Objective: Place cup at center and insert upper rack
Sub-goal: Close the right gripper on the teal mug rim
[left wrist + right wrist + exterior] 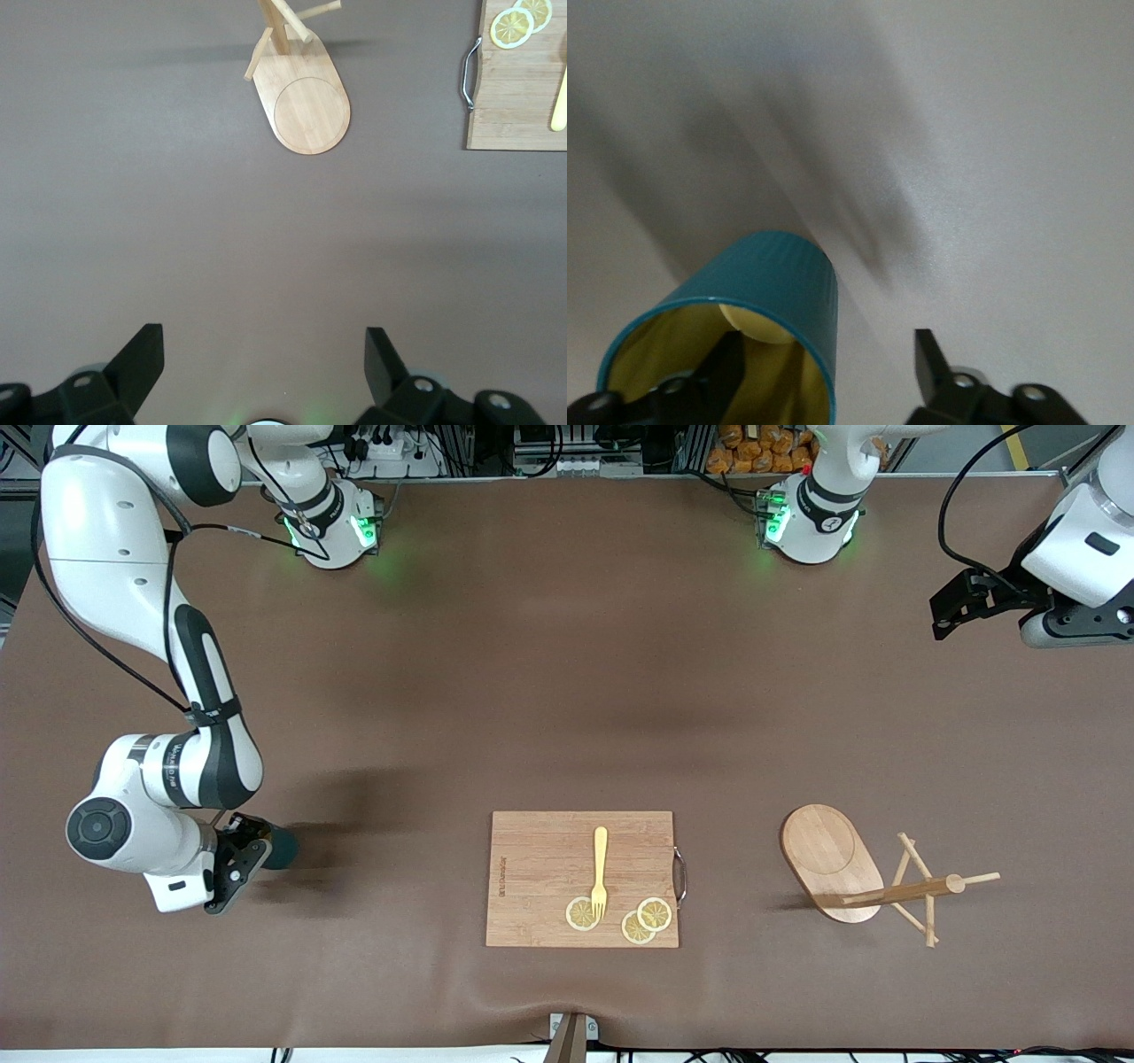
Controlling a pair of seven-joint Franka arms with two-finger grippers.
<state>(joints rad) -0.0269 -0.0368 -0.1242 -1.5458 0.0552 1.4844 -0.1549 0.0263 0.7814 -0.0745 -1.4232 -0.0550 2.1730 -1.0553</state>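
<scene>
Where front hides it, cup (744,354) straddled.

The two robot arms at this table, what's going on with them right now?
The right end effector is at the cup, one finger inside its rim and one outside, toward the right arm's end of the table. The left end effector waits, open, above bare table. The upper rack stands upright beside the cutting board.

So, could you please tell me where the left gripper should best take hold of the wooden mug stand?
Probably the round post of the mug stand, from above. The stand is upright, so the post rises from the table. Grip between the oval base and the crossing pegs, across the post's width.
</scene>
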